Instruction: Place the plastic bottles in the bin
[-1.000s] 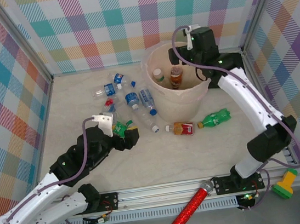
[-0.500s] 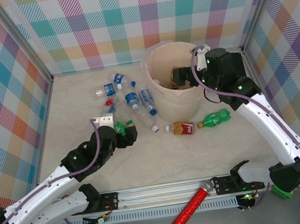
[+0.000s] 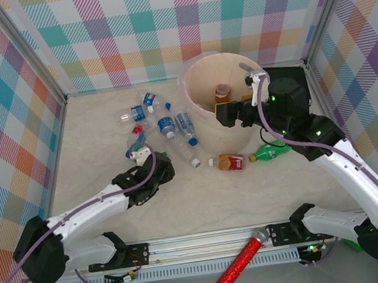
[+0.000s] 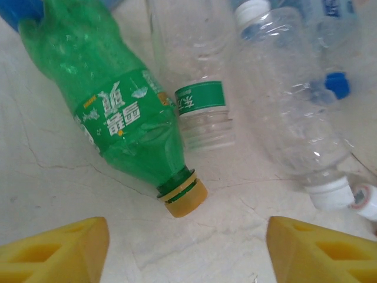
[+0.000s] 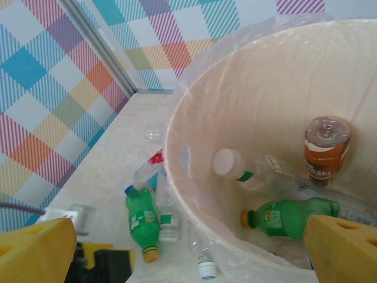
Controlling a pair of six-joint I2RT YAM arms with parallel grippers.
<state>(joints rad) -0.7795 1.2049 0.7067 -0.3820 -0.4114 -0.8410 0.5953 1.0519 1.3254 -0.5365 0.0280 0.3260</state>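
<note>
Overhead, plastic bottles (image 3: pixel 166 125) lie on the desk (image 3: pixel 91 140) beside the bin (image 3: pixel 207 121); left wrist: left fingers (image 4: pixel 59 247) spread, empty, short of a green bottle (image 4: pixel 118 118); right wrist: right fingers (image 5: pixel 35 250) spread above the bin, several bottles inside.

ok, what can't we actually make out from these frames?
- Top external: the left arm's wrist covers the left gripper, so its gap to the green bottle can't be judged in that view.
- Top external: the right gripper hides part of the bin interior, so the bottle count is unclear.
- Left wrist: a blue object is cut off at the top-left corner and can't be identified.
- Right wrist: the near part of the bin floor is cut off by the bottom edge.
</note>
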